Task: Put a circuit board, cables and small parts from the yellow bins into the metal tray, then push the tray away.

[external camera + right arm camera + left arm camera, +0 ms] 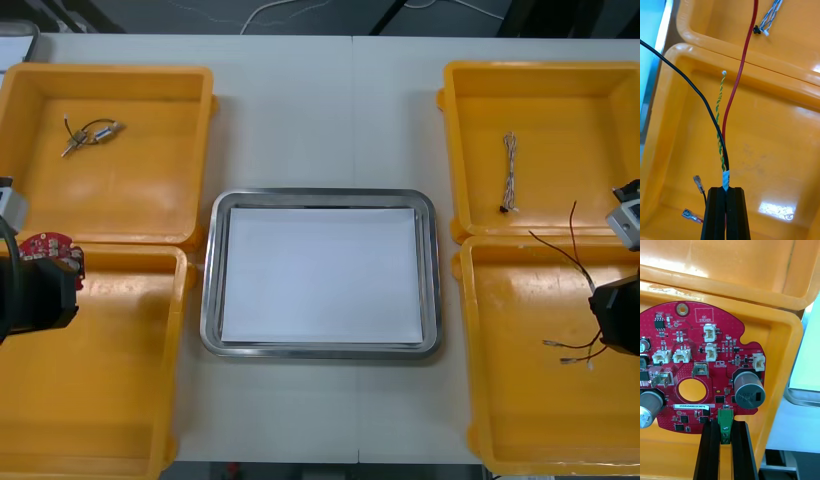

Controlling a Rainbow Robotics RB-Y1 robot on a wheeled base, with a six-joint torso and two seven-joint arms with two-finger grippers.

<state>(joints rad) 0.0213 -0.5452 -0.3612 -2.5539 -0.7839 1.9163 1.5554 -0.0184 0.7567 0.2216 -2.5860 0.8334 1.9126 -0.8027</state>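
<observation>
While each arm hangs over its near bin, left jaws narrow, clamped on green connector at circuit board edge; right jaws pinched on cable bundle, wires running ahead. Metal tray inboard of both, bare, roughly equidistant. Farther: small metal parts, blue-white cable in far bins.

A metal tray, white inside, lies mid-tabletop. At its ten o'clock, the far left bin holds small metal parts. At two o'clock, the far right bin holds a twisted cable. At eight o'clock, the left gripper carries a red circuit board above the near left bin. At four o'clock, the right gripper hangs above the near right bin, with black and red cables trailing from its jaws.
</observation>
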